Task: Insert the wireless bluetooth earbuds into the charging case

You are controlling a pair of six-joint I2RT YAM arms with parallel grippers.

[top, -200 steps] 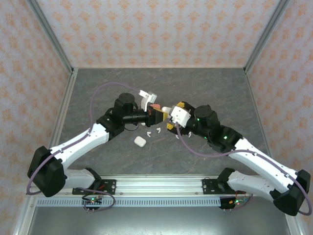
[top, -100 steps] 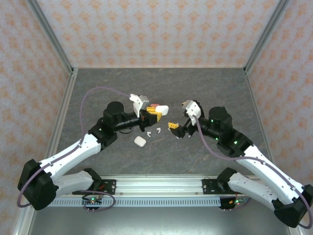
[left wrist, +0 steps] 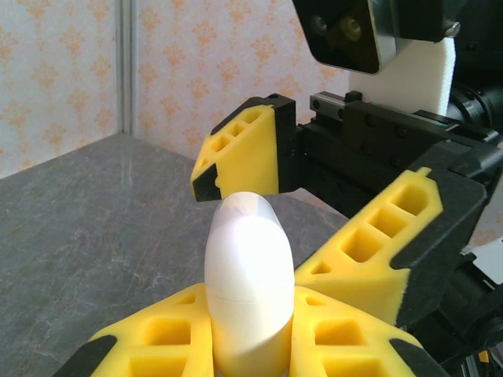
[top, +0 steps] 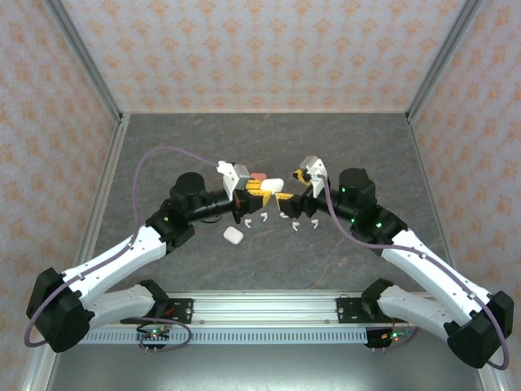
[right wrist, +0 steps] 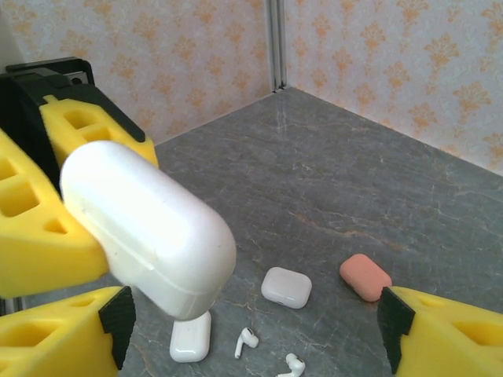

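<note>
**While the tiny white stemmed plastic earbuds [right wrist: 246, 340] lie loose, lid-opening looks like the next step**

They're scattered on the grey stone-look table [top: 366, 147], none seated in anything. Raised well above them, the rounded white plastic charging case [right wrist: 149, 228] is pinched at its base by the left gripper [top: 259, 189], free end aimed at the other arm. My read: it's presented so the lid, which looks closed, can be flipped. Facing it, the right gripper [top: 290, 192] has its yellow fingers spread just past the case tip; can't tell if one touches. Both arms reach inward, elbows out, wrists meeting mid-table. Two spare white cases [top: 233, 235] and a coral case [right wrist: 365, 276] rest on the table.
</note>
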